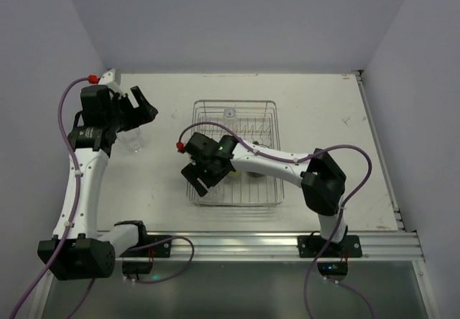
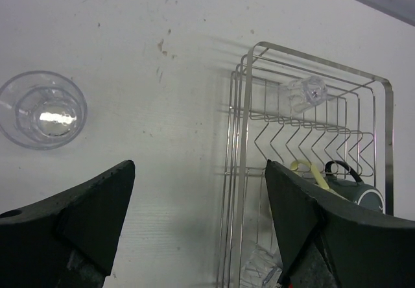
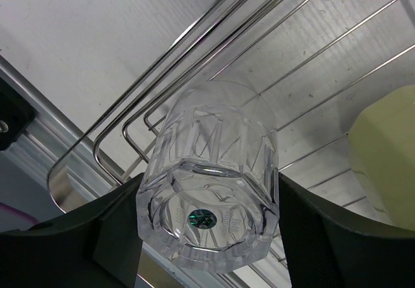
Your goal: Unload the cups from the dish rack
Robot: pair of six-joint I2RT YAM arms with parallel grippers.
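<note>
tumbler (image 2: 43, 109) on table (image 2: 130, 41) | left of dish rack (image 2: 238, 145) | mug (image 2: 360, 194) inside rack

No readable txt, brands or nos. anywhere on view. Small mark on base of clear tumbler (image 3: 206, 218), too blurry to read.

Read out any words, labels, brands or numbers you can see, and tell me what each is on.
No text can be read in any view.
Base of the clear faceted tumbler: faint raised marks, too blurred to read.
On the silver wire dish rack and the pale yellow cup: no markings visible.
</note>
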